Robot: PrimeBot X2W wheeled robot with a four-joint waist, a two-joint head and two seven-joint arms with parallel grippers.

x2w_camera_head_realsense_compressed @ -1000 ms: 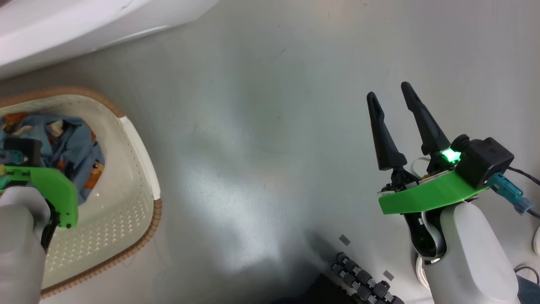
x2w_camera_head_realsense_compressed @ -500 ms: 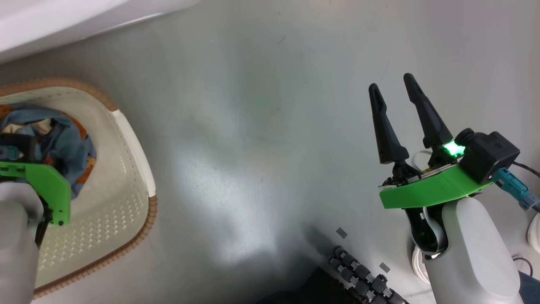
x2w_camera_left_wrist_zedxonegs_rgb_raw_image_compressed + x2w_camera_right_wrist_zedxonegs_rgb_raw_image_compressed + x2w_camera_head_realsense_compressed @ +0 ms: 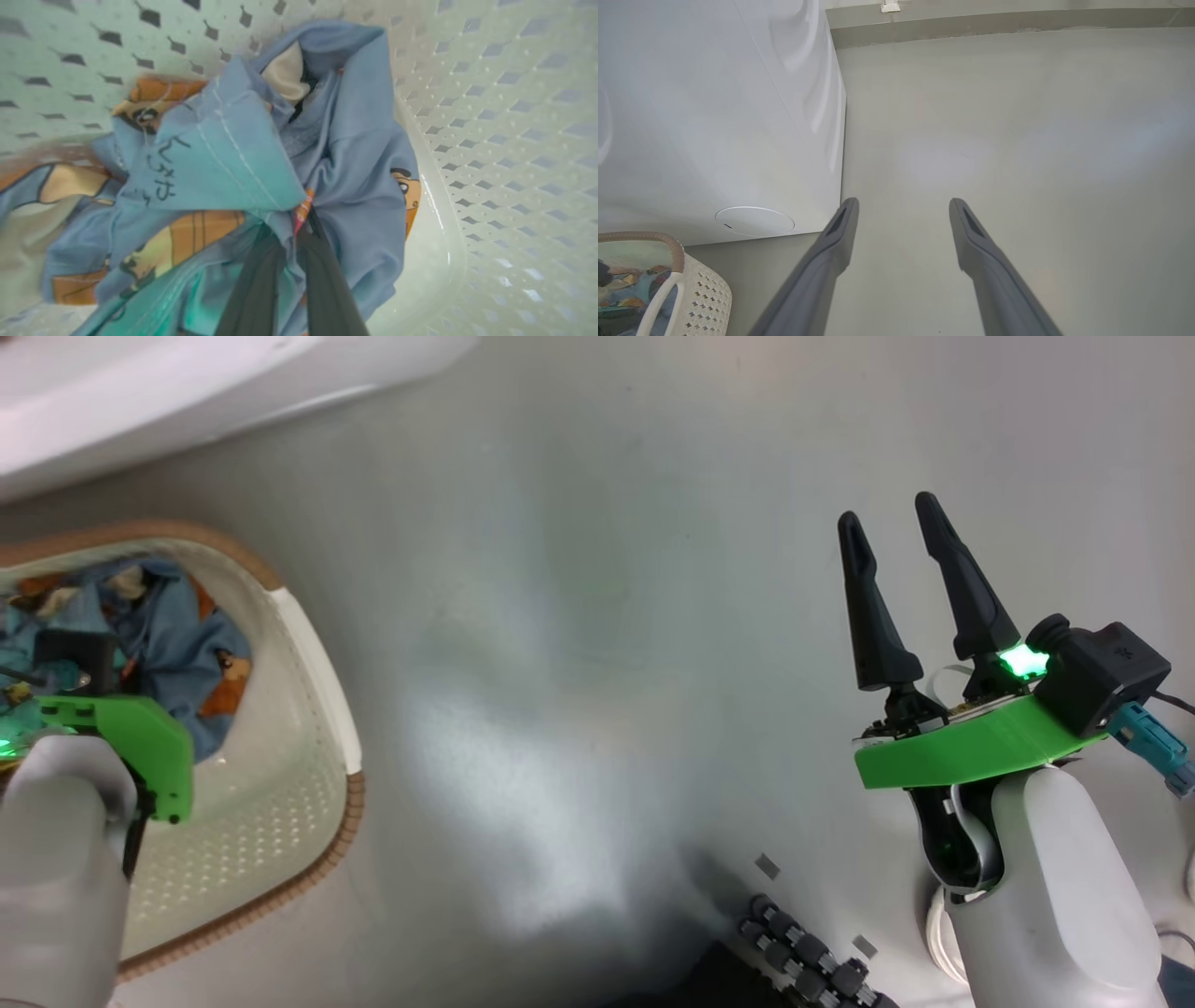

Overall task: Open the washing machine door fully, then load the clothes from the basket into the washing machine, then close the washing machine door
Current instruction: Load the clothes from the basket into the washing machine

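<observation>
The cream basket (image 3: 316,683) with a brown woven rim stands on the floor at the left, just below the white washing machine (image 3: 140,392). Light blue clothes (image 3: 177,635) with orange cartoon prints lie bunched inside it. In the left wrist view my left gripper (image 3: 303,219) is down in the basket (image 3: 490,116), its dark fingers shut together on a fold of the clothes (image 3: 224,158). My right gripper (image 3: 892,515) hangs open over bare floor at the right, holding nothing. The washing machine door is out of view.
The right wrist view shows the washing machine's white side (image 3: 714,116) with a small round cover (image 3: 754,221) low down, the basket corner (image 3: 700,294) and grey floor (image 3: 1017,116) running to a wall. Black rollers of my base (image 3: 803,952) sit at the bottom.
My left gripper has closed on the clothes in the basket. The head camera has shifted slightly. The right gripper stays open in about the same place.
</observation>
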